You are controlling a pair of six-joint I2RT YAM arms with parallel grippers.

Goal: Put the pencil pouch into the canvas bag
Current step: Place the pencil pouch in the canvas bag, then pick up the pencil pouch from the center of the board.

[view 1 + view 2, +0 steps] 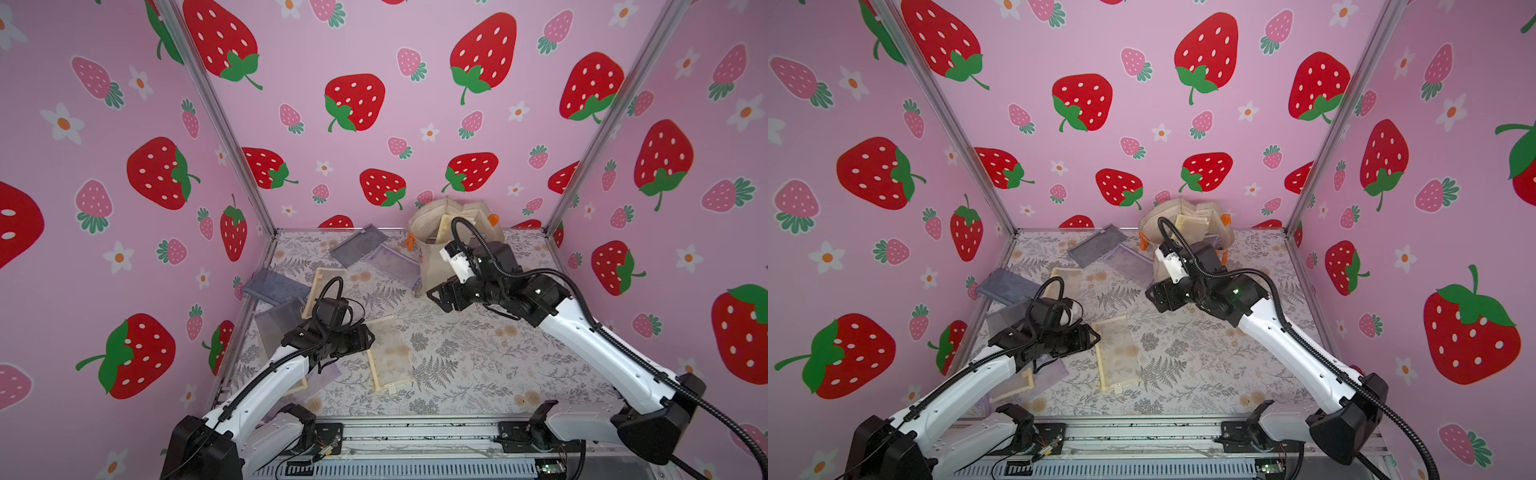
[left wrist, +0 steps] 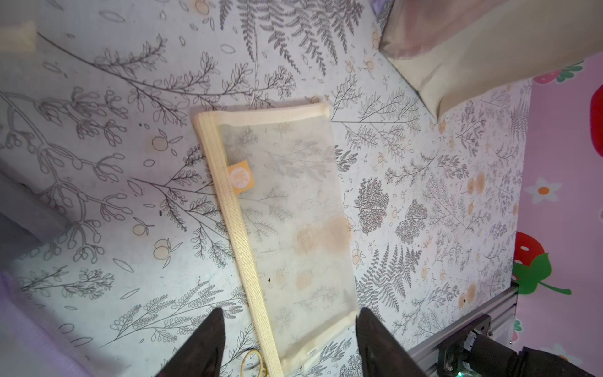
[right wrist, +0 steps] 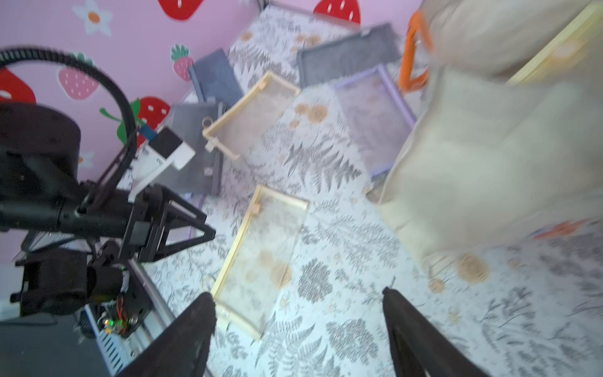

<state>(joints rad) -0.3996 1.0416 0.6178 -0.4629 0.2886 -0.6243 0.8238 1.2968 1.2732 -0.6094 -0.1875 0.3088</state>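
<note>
Risks, biggest first. The canvas bag was soft and slumped, with one cream pouch already standing in its mouth. A badly angled drop could catch the rim or tip the bag.

The right arm sat just in front of the bag wall, roughly on the line from the left gripper to the bag, so a clash looked likely unless it cleared. The right gripper had its jaws wide with nothing in them.

The left gripper was unclenched, jaws apart and straddling the near end of the pencil pouch. That lay flat on the table straight ahead of it, well short of the bag. It's thin floppy mesh, so a pinch could slip or grab one layer only. The zip ring beside one jaw could snag.

Around it:
- A grey pouch and a purple pouch lay beyond the left gripper, the purple one against the bag's foot.
- A second cream pouch and a blue-grey pouch lay off to its side.

None of these blocked the lift.
</note>
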